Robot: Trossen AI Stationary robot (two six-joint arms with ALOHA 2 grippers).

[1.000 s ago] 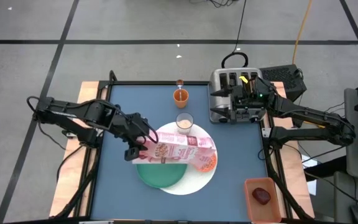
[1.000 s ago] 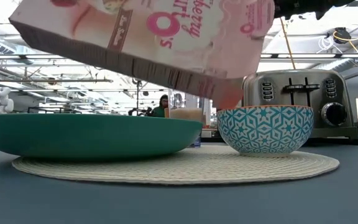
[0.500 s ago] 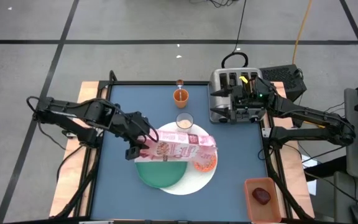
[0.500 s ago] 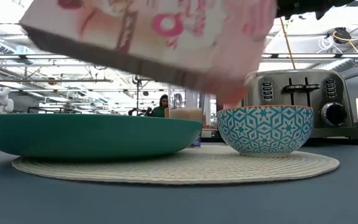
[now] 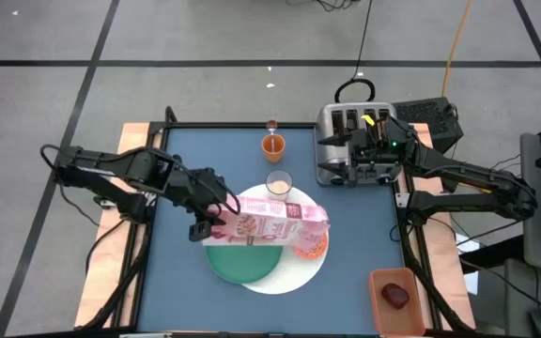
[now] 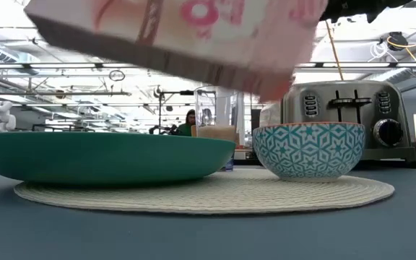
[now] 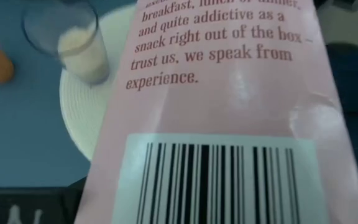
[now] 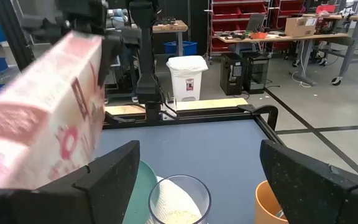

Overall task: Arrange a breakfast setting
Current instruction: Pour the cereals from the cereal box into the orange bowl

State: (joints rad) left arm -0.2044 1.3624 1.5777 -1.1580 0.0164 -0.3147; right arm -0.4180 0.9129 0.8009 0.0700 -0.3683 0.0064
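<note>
My left gripper (image 5: 212,223) is shut on a pink cereal box (image 5: 275,223), held above the green plate (image 5: 240,261) and the small bowl (image 5: 312,245). The bowl is orange inside and blue-patterned outside (image 6: 308,149). Plate and bowl rest on a white round woven mat (image 5: 285,274). A glass of milk (image 5: 279,183) stands at the mat's far edge, and an orange cup (image 5: 272,145) stands beyond it. My right gripper (image 8: 197,186) is open and empty over the toaster's near left corner (image 5: 350,155). A spoon stands in the orange cup. My left gripper holds the cereal box by its left end (image 5: 224,225), coming steeply down from the table's left and along the box's length. The box itself hides the fingers in the left wrist view. The box is lifted clear, and its free end (image 6: 269,87) slants down over the bowl.
A silver four-slot toaster (image 5: 353,141) stands at the far right of the table. A red tray (image 5: 397,299) holding a dark red object sits off the near right corner. The blue table top (image 5: 186,160) is bare at the far left.
My left gripper has kept the cereal box turned the same way, so its broad face looks as wide from above. The box has also risen a little over the plate and bowl, and it is blurred with motion. My right arm has kept still.
</note>
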